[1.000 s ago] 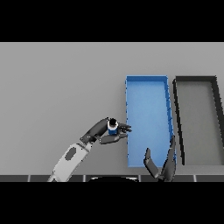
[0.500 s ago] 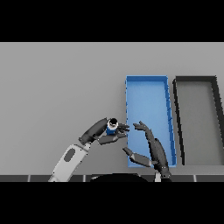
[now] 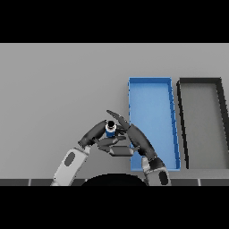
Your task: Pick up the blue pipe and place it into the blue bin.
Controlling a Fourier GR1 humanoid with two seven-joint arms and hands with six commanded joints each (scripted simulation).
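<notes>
Blue pipe (image 3: 110,128) grasped by left robot hand (image 3: 99,135), apparently lifted, lower centre; right robot hand (image 3: 134,136) released alongside. Blue bin (image 3: 152,82) awaits it.

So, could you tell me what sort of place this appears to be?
Probably a bare sorting bench: a plain grey table with only a blue bin and a black bin side by side, and a small blue pipe between two hands.

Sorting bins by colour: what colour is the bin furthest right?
Black with a grey floor; the bin shows in the head view.
</notes>
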